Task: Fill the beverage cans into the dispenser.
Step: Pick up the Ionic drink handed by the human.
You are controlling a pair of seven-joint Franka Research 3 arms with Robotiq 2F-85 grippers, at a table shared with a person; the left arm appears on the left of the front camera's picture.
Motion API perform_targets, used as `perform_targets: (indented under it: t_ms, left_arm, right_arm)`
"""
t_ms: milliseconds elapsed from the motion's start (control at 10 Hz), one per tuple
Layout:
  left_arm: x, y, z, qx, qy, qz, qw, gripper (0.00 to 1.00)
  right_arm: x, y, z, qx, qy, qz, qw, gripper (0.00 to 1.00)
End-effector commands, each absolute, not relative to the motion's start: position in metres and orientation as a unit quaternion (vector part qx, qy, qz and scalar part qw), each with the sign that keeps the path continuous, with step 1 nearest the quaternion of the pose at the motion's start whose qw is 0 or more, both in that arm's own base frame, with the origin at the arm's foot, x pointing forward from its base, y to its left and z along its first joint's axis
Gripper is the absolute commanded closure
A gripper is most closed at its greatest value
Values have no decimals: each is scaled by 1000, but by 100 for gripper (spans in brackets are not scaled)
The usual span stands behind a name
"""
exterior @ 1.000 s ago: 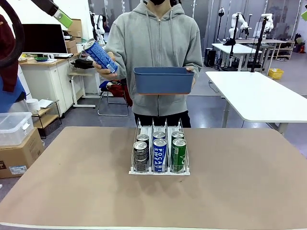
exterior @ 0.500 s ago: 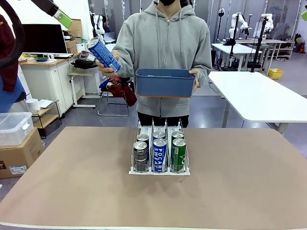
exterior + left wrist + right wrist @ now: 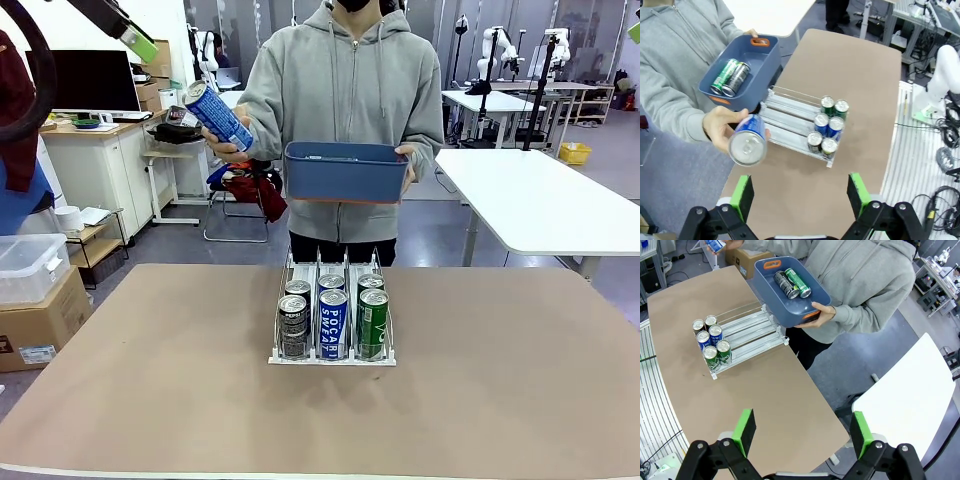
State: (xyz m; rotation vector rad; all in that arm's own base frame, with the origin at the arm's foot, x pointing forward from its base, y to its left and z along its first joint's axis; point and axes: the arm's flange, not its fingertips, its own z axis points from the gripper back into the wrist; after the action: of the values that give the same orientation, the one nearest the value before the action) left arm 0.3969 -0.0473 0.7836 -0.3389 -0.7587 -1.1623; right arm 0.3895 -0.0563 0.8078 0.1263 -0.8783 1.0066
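Note:
The clear dispenser (image 3: 318,262) stands mid-table and holds several cans, two per lane: dark (image 3: 293,325), blue (image 3: 333,322) and green (image 3: 373,322) at the front. A person across the table holds a blue can (image 3: 218,115) tilted in one hand, high above the table. The other hand carries a blue bin (image 3: 345,172). Inside the bin lie a green can (image 3: 724,76) and a dark can (image 3: 737,79). My left gripper (image 3: 800,195) hangs open high above the table's left end, empty. My right gripper (image 3: 802,430) is open and empty, high above the right end.
A white table (image 3: 545,200) stands behind at the right. A cardboard box (image 3: 40,320) and a clear tub (image 3: 28,262) sit on the floor at the left. Bare tabletop (image 3: 150,400) surrounds the dispenser on every side but the far one.
The person has shifted slightly to the right with the bin and the raised blue can. My left gripper's tip has edged a little to the right. The cans in the dispenser are unmoved.

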Motion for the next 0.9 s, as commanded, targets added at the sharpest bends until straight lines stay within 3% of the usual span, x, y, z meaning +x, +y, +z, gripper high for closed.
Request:
perform_targets:
  t_ms: [0, 300, 800]
  left_arm:
    - [413, -58, 766, -108, -377, -537, 747, 0]
    - [436, -72, 749, -100, -403, -533, 737, 0]
    - [458, -73, 725, -104, -393, -525, 747, 0]
  right_arm:
    - [389, -56, 807, 61, -407, 469, 781, 0]
    - [389, -56, 807, 61, -407, 469, 781, 0]
    - [389, -56, 807, 61, -407, 469, 781, 0]
